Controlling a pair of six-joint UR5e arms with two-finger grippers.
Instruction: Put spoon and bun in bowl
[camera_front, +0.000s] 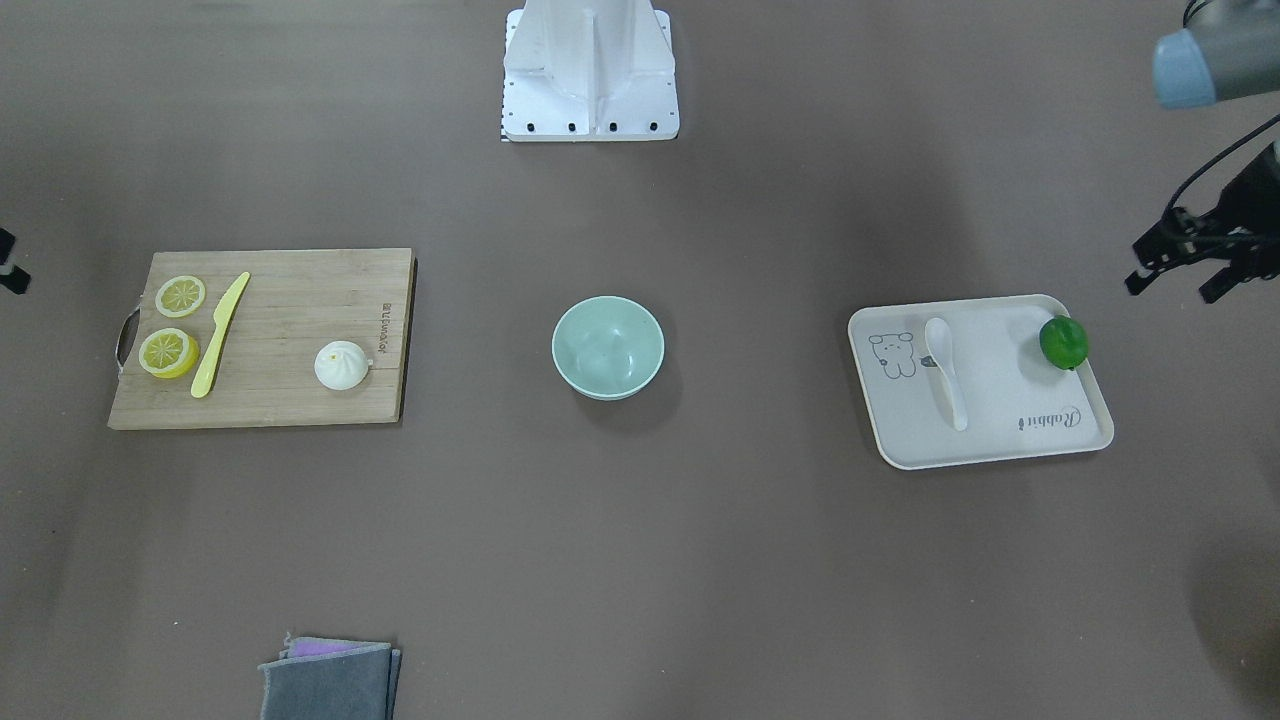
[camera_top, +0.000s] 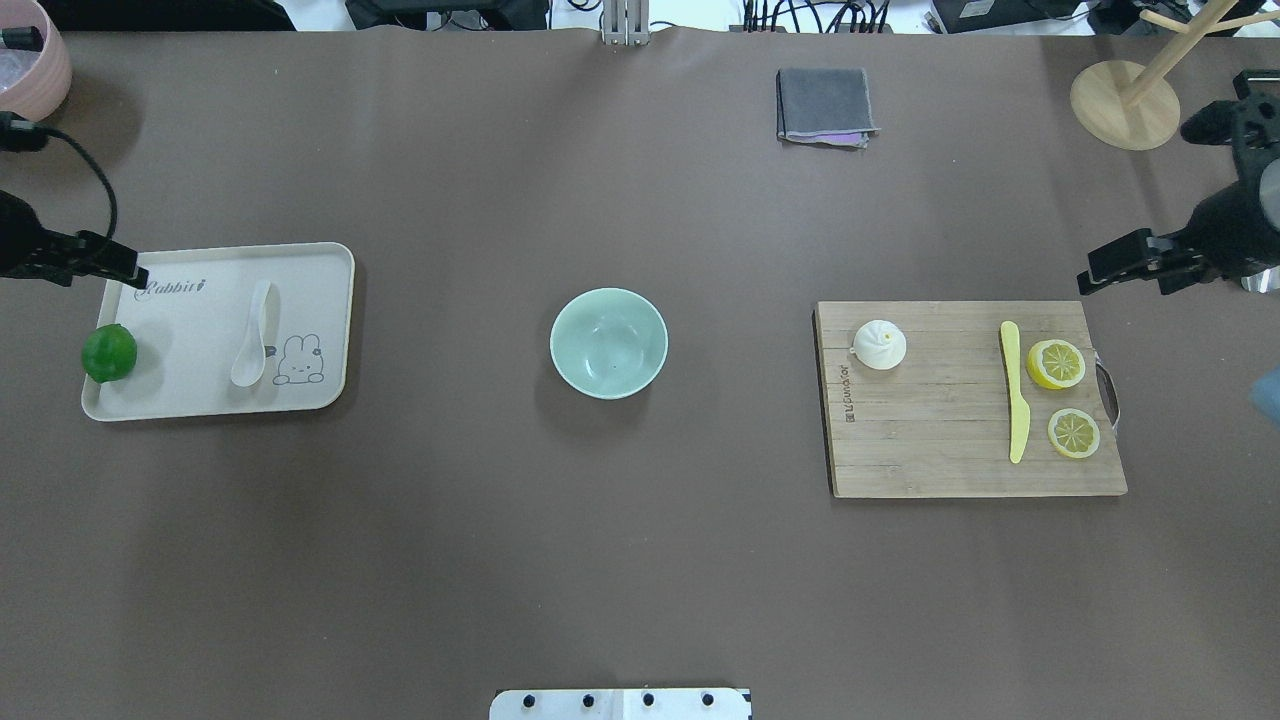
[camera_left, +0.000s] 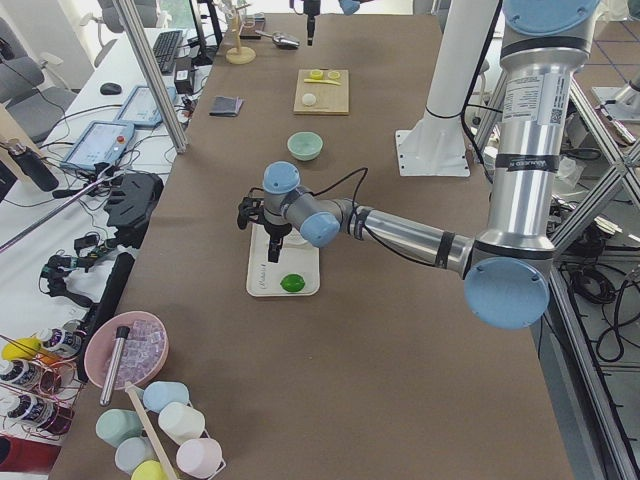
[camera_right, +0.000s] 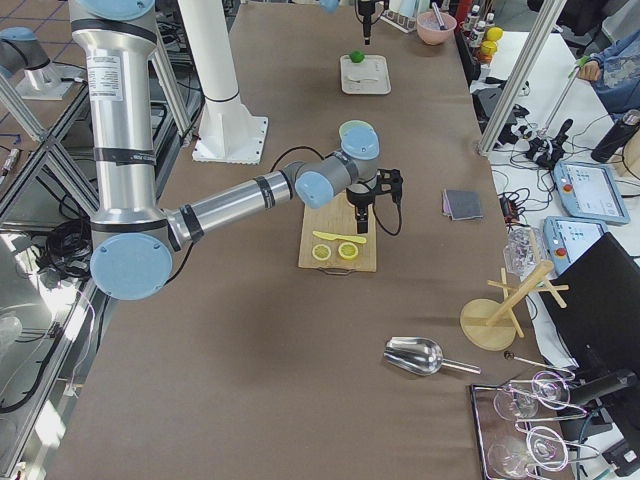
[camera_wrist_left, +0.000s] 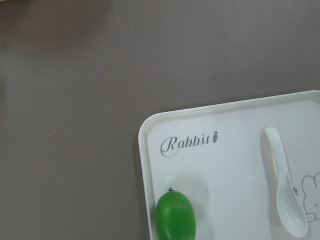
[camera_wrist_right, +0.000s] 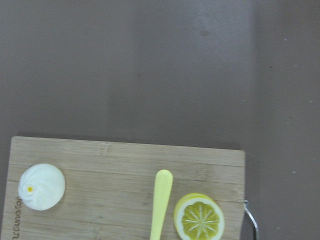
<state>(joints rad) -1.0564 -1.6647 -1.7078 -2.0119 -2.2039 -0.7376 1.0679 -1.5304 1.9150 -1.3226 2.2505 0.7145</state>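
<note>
The small white glossy soup spoon (camera_top: 255, 335) lies on the cream tray (camera_top: 180, 330) at left. The round pleated white bun (camera_top: 879, 344) sits on the wooden board (camera_top: 930, 430) at right, with the empty mint-green bowl (camera_top: 640, 320) between. The spoon is probably stiff and slick: pinch its handle. The bun looks soft: grip its sides lightly. The left hand (camera_front: 1175, 285) and right hand (camera_top: 1128, 282) hover with fingers seemingly apart.

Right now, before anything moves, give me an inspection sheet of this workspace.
Surface: brown table, no spills seen.
Job's things: spoon on cream tray; bun on cutting board; mint-green bowl empty, between them.
Clutter: lime on tray; yellow knife and lemon slices on board; folded grey cloth.
Pincers: left pincer and right pincer both open, holding nothing.
Cables: black cable at left wrist.
Surroundings: wooden stand, pink tub at table corners.
</note>
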